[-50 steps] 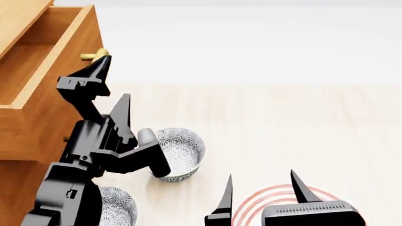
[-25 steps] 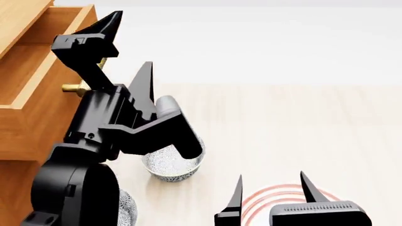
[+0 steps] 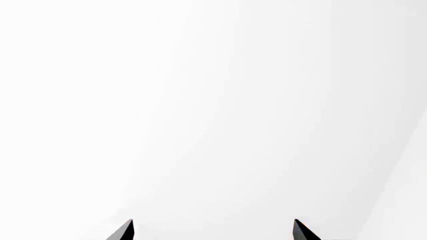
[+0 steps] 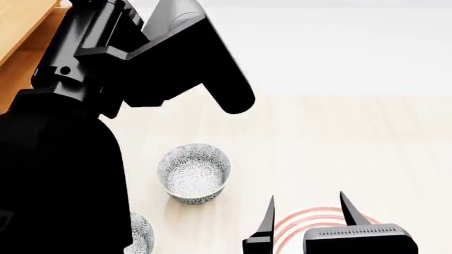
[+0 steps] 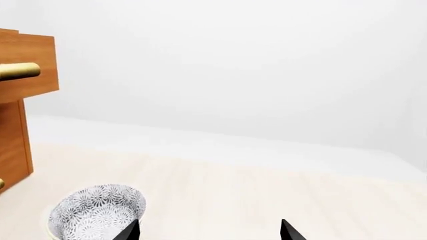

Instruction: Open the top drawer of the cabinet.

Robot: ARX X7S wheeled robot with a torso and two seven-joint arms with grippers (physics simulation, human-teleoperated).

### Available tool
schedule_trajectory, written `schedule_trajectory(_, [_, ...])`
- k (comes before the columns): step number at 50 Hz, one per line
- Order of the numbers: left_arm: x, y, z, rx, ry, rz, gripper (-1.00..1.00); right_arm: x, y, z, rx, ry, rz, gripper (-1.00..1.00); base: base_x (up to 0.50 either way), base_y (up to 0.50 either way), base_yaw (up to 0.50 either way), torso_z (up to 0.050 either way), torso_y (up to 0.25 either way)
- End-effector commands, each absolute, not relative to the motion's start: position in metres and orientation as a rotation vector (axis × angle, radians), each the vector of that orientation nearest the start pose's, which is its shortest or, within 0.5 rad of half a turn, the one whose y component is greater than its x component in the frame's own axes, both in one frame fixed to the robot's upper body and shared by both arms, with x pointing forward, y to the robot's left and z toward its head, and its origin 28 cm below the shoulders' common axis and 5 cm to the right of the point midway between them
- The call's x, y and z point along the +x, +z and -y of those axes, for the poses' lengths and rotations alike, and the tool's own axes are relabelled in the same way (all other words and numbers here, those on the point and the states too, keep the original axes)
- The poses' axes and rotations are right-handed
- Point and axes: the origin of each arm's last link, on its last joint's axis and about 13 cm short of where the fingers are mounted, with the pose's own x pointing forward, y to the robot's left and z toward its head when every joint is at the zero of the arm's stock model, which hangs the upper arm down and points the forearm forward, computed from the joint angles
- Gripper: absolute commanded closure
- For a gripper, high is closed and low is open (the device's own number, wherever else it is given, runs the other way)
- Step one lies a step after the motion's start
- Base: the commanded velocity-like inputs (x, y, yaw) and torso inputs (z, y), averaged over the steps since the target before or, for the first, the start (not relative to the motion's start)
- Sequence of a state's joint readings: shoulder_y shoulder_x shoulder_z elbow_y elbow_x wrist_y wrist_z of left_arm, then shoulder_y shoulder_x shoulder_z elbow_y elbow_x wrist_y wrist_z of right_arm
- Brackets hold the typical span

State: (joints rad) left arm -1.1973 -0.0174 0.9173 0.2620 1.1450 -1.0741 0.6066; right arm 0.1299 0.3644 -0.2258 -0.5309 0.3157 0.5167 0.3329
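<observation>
The cabinet [image 4: 18, 16] is at the far left, mostly behind my raised left arm. Its top drawer [image 4: 18, 74] stands pulled out, inside showing; in the right wrist view the top drawer [image 5: 30, 62] juts past the cabinet [image 5: 13, 145], brass handle [image 5: 19, 71] free. My left gripper [image 3: 213, 231] is open, holds nothing and faces a blank white wall; its fingers are past the top edge of the head view. My right gripper [image 4: 307, 217] is open and empty, low near the front; the right wrist view shows this gripper [image 5: 209, 231] beside a patterned bowl.
A patterned bowl [image 4: 194, 173] sits mid-floor, also seen as the bowl [image 5: 97, 212] beside my right fingers. A second bowl [image 4: 141, 233] peeks out by my left arm. A red-ringed plate [image 4: 310, 222] lies under the right gripper. Pale wood floor runs to a white wall.
My left arm has lifted up and away from the drawer handle; its gripper has left the head view at the top. The right arm has barely moved.
</observation>
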Motion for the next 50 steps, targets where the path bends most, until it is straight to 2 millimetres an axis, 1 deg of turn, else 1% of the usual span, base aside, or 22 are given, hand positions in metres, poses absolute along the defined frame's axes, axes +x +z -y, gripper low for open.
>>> schedule_trajectory(1, [0.271, 0.363, -0.130, 1.150, 0.082, 0.464, -1.00, 0.214, 0.107, 0.108, -0.099, 0.033, 0.056, -1.00, 0.00, 0.00, 0.00, 0.000, 0.000])
schedule_trajectory(7, [0.270, 0.383, -0.140, 1.105, 0.099, 0.467, -1.00, 0.215, 0.106, 0.110, -0.101, 0.029, 0.053, -1.00, 0.00, 0.00, 0.00, 0.000, 0.000])
schedule_trajectory(8, [0.269, 0.388, -0.144, 1.056, 0.074, 0.449, -1.00, 0.215, 0.104, 0.110, -0.100, 0.029, 0.052, -1.00, 0.00, 0.00, 0.00, 0.000, 0.000])
schedule_trajectory(10, [0.269, 0.391, -0.147, 1.037, 0.048, 0.427, -1.00, 0.215, 0.106, 0.111, -0.090, 0.023, 0.053, -1.00, 0.00, 0.00, 0.00, 0.000, 0.000])
schedule_trajectory(12, [0.272, 0.398, -0.151, 0.954, 0.021, 0.402, -1.00, 0.215, 0.106, 0.111, -0.089, 0.019, 0.056, -1.00, 0.00, 0.00, 0.00, 0.000, 0.000])
schedule_trajectory(13, [0.273, 0.399, -0.152, 0.945, 0.023, 0.399, -1.00, 0.215, 0.106, 0.111, -0.090, 0.020, 0.056, -1.00, 0.00, 0.00, 0.00, 0.000, 0.000])
schedule_trajectory(16, [0.277, 0.410, -0.160, 0.836, -0.014, 0.365, -1.00, 0.214, 0.105, 0.110, -0.098, 0.021, 0.054, -1.00, 0.00, 0.00, 0.00, 0.000, 0.000])
schedule_trajectory(17, [0.278, 0.415, -0.166, 0.783, -0.029, 0.344, -1.00, 0.214, 0.104, 0.111, -0.099, 0.020, 0.054, -1.00, 0.00, 0.00, 0.00, 0.000, 0.000])
schedule_trajectory(21, [0.277, 0.419, -0.175, 0.736, -0.043, 0.339, -1.00, 0.213, 0.105, 0.111, -0.104, 0.016, 0.059, -1.00, 0.00, 0.00, 0.00, 0.000, 0.000])
schedule_trajectory(24, [0.284, 0.424, -0.187, 0.635, -0.057, 0.289, -1.00, 0.213, 0.105, 0.110, -0.103, 0.019, 0.059, -1.00, 0.00, 0.00, 0.00, 0.000, 0.000])
schedule_trajectory(28, [0.295, 0.421, -0.196, 0.569, -0.068, 0.235, -1.00, 0.214, 0.105, 0.110, -0.103, 0.019, 0.056, -1.00, 0.00, 0.00, 0.00, 0.000, 0.000])
schedule_trajectory(29, [0.297, 0.418, -0.197, 0.532, -0.101, 0.212, -1.00, 0.213, 0.105, 0.110, -0.101, 0.018, 0.058, -1.00, 0.00, 0.00, 0.00, 0.000, 0.000])
schedule_trajectory(31, [0.302, 0.416, -0.199, 0.511, -0.086, 0.193, -1.00, 0.213, 0.104, 0.110, -0.104, 0.018, 0.057, -1.00, 0.00, 0.00, 0.00, 0.000, 0.000])
schedule_trajectory(32, [0.304, 0.416, -0.201, 0.427, -0.134, 0.155, -1.00, 0.213, 0.104, 0.110, -0.104, 0.018, 0.056, -1.00, 0.00, 0.00, 0.00, 0.000, 0.000])
schedule_trajectory(33, [0.306, 0.415, -0.202, 0.410, -0.150, 0.137, -1.00, 0.212, 0.104, 0.110, -0.104, 0.018, 0.056, -1.00, 0.00, 0.00, 0.00, 0.000, 0.000])
schedule_trajectory(35, [0.312, 0.411, -0.204, 0.417, -0.115, 0.104, -1.00, 0.212, 0.104, 0.110, -0.104, 0.017, 0.057, -1.00, 0.00, 0.00, 0.00, 0.000, 0.000])
schedule_trajectory(36, [0.317, 0.405, -0.206, 0.462, -0.088, 0.087, -1.00, 0.211, 0.104, 0.111, -0.106, 0.016, 0.057, -1.00, 0.00, 0.00, 0.00, 0.000, 0.000])
schedule_trajectory(37, [0.322, 0.406, -0.209, 0.413, -0.079, 0.062, -1.00, 0.211, 0.105, 0.111, -0.108, 0.015, 0.056, -1.00, 0.00, 0.00, 0.00, 0.000, 0.000])
schedule_trajectory(38, [0.323, 0.406, -0.210, 0.410, -0.064, 0.064, -1.00, 0.211, 0.105, 0.111, -0.109, 0.015, 0.056, -1.00, 0.00, 0.00, 0.00, 0.000, 0.000])
schedule_trajectory(41, [0.325, 0.406, -0.212, 0.377, -0.067, 0.041, -1.00, 0.212, 0.106, 0.110, -0.119, 0.019, 0.059, -1.00, 0.00, 0.00, 0.00, 0.000, 0.000])
schedule_trajectory(45, [0.328, 0.400, -0.211, 0.399, -0.065, 0.020, -1.00, 0.213, 0.106, 0.108, -0.130, 0.019, 0.064, -1.00, 0.00, 0.00, 0.00, 0.000, 0.000])
schedule_trajectory(50, [0.331, 0.398, -0.210, 0.359, -0.085, -0.007, -1.00, 0.213, 0.105, 0.110, -0.133, 0.014, 0.060, -1.00, 0.00, 0.00, 0.00, 0.000, 0.000])
